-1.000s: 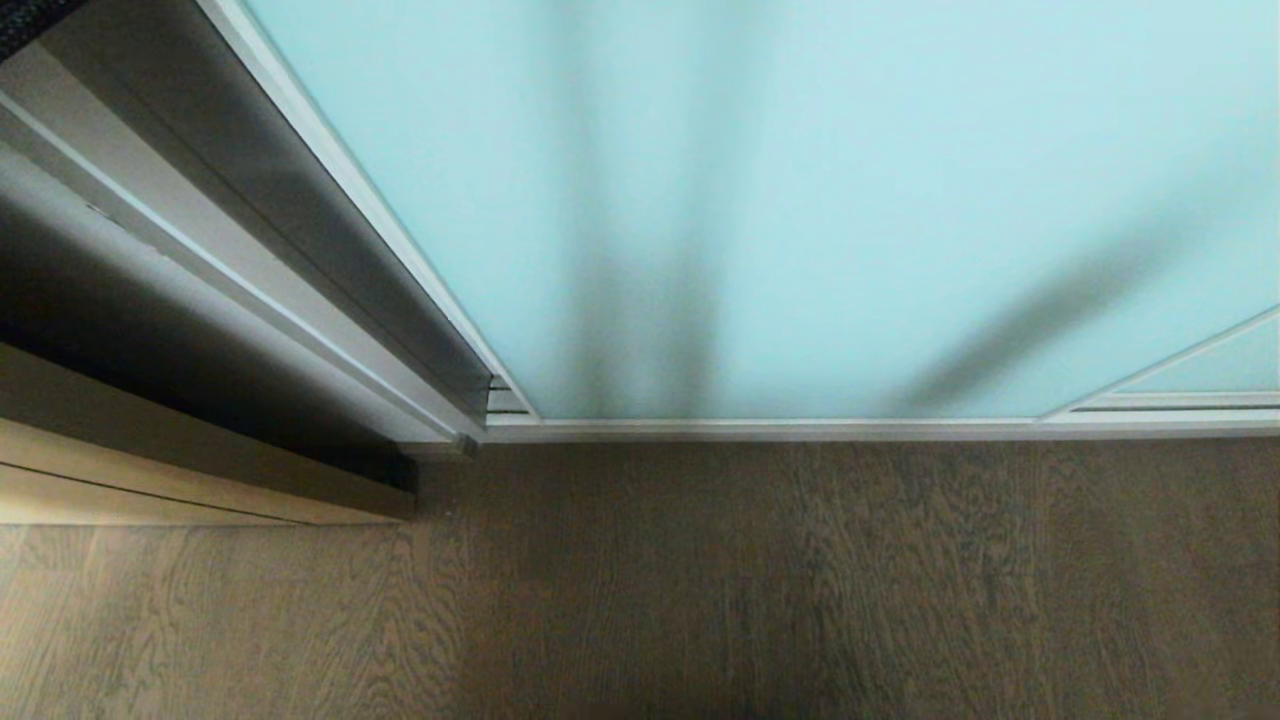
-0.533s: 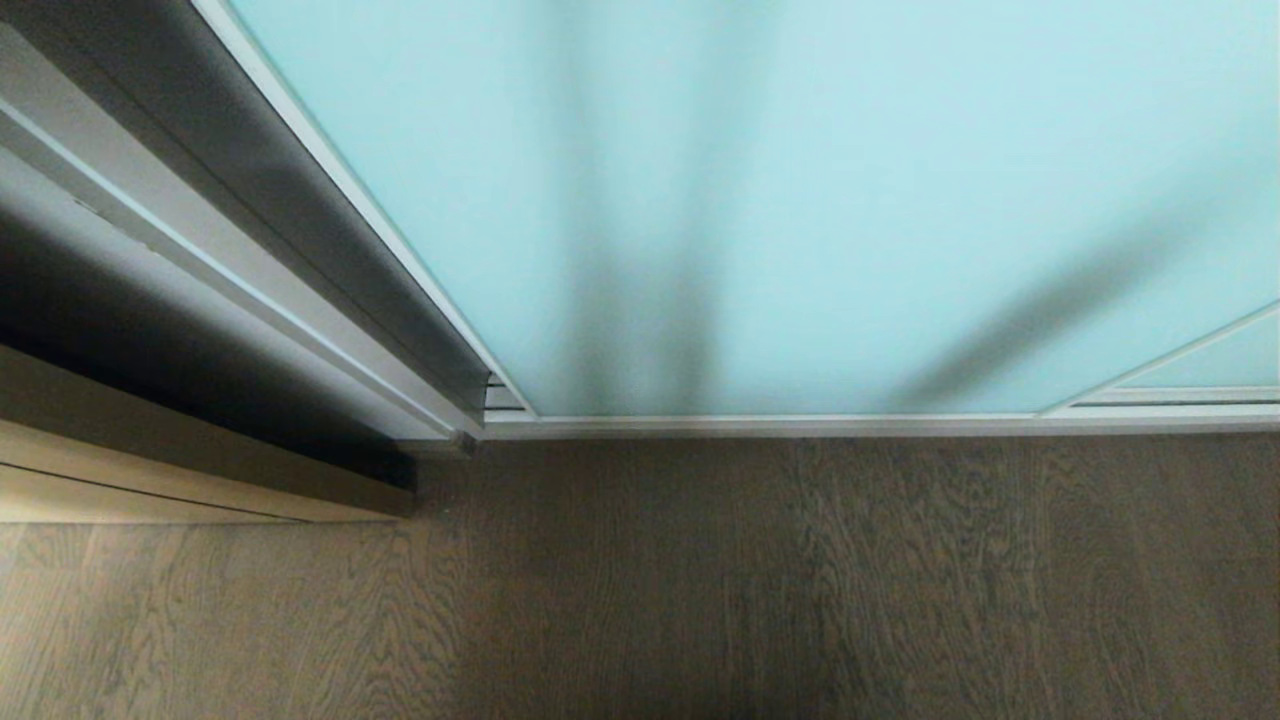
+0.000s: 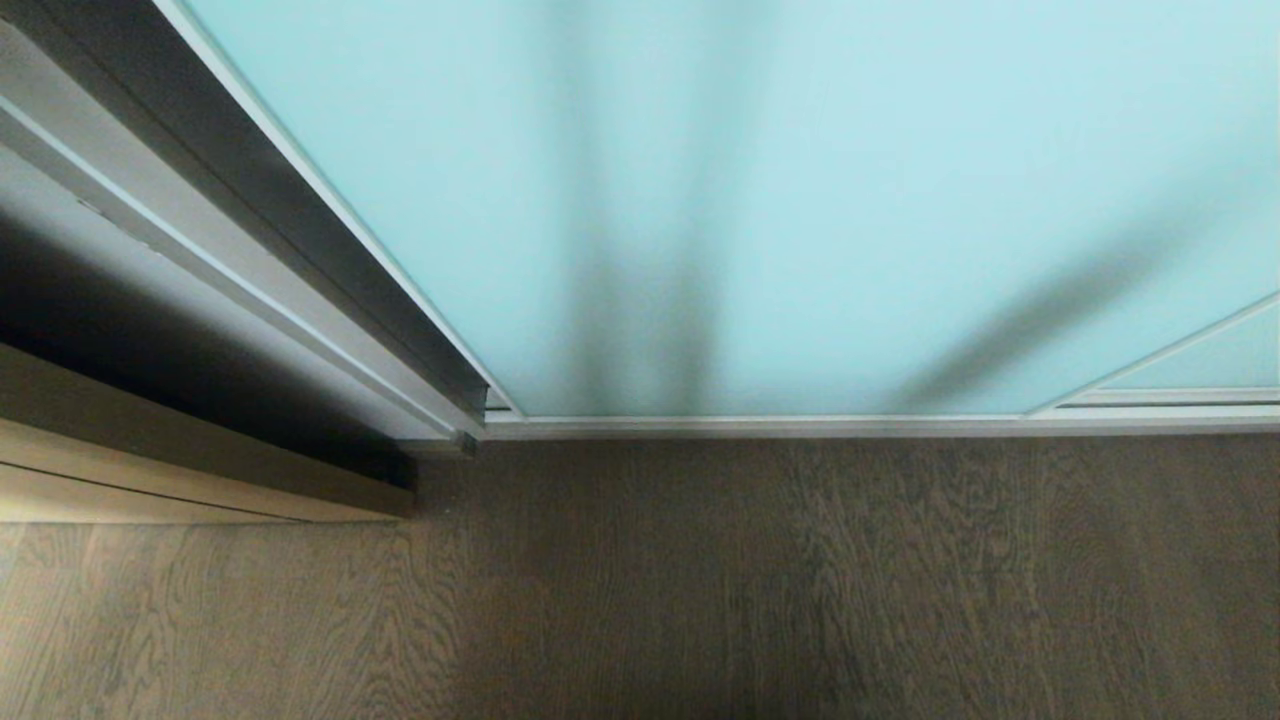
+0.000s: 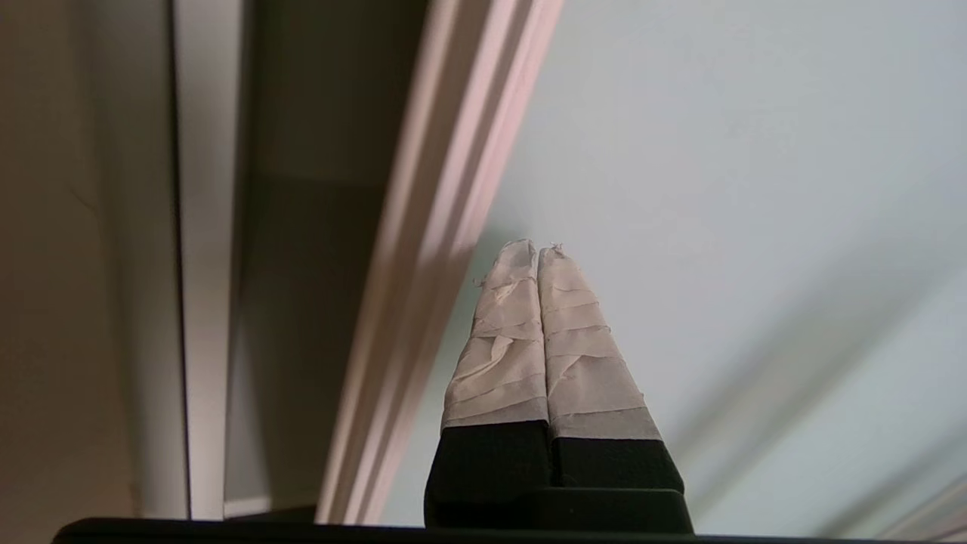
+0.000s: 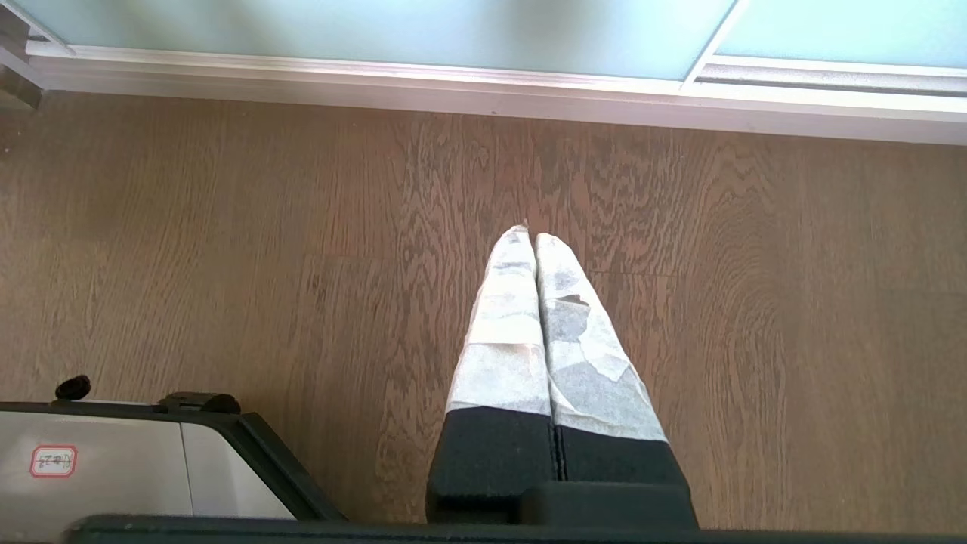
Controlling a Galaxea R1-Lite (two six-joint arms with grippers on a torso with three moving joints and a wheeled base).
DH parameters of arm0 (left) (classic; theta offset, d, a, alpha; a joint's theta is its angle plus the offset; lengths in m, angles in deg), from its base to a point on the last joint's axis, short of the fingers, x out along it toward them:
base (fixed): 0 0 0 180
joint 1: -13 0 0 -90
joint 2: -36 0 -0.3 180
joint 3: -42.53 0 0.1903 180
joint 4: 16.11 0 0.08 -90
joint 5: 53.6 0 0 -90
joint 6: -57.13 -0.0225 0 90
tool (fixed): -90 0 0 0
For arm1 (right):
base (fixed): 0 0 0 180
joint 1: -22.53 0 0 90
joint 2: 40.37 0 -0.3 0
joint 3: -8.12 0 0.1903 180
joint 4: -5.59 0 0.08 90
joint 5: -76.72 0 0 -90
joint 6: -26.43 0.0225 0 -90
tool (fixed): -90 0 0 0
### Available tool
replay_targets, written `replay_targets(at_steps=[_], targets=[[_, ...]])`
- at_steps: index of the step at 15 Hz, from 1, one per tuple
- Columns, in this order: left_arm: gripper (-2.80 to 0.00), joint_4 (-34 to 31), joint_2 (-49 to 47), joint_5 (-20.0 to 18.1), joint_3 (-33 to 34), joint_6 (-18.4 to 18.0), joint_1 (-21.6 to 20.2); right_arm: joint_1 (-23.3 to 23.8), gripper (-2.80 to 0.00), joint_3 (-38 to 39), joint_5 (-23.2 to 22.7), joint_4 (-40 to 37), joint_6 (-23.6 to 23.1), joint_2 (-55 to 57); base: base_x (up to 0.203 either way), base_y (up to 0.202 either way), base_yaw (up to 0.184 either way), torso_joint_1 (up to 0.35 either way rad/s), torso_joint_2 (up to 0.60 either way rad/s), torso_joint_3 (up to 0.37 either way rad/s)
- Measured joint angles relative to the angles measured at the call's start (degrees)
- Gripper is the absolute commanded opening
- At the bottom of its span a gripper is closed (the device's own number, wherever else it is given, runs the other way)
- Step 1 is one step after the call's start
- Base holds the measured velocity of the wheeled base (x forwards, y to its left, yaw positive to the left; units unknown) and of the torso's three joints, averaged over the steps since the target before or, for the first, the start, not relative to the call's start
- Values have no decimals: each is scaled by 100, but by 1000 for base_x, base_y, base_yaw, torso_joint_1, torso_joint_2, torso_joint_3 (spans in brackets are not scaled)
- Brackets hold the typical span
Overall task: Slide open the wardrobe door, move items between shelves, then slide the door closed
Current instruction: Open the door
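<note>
A pale aqua frosted-glass sliding wardrobe door [image 3: 800, 200] fills the upper head view, its silvery frame meeting the wood floor [image 3: 700, 580]. The left gripper [image 4: 538, 253] points at the glass close beside the door's frame edge, taped fingers pressed together, holding nothing. The right gripper [image 5: 526, 236] hangs over the floor, likewise closed and empty.

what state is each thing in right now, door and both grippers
sliding wardrobe door: nearly closed, its left frame edge close to the wardrobe side, no cushions or shelves showing
left gripper: shut, empty, tips at the glass near the door's edge frame
right gripper: shut, empty, pointing down over the wood floor
</note>
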Motion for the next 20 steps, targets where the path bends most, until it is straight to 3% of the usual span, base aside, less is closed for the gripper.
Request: replay_targets(at_steps=[3, 10, 13, 17, 20], targets=[[-280, 163, -320, 33, 33, -36, -15, 0, -280, 0, 2, 0, 0, 0, 0, 0, 0, 0, 0, 0], [-280, 1210, -1262, 67, 33, -56, -63, 0, -280, 0, 0, 2, 0, 0, 0, 0, 0, 0, 0, 0], [-280, 1132, -1353, 26, 44, -61, -18, 5, -280, 0, -1, 0, 0, 0, 0, 0, 0, 0, 0, 0], [-280, 1044, -1170, -193, 7, -60, 412, 0, -280, 0, -2, 2, 2, 0, 0, 0, 0, 0, 0, 0], [-280, 927, -928, -269, -39, -19, 514, 0, -280, 0, 1, 2, 0, 0, 0, 0, 0, 0, 0, 0]])
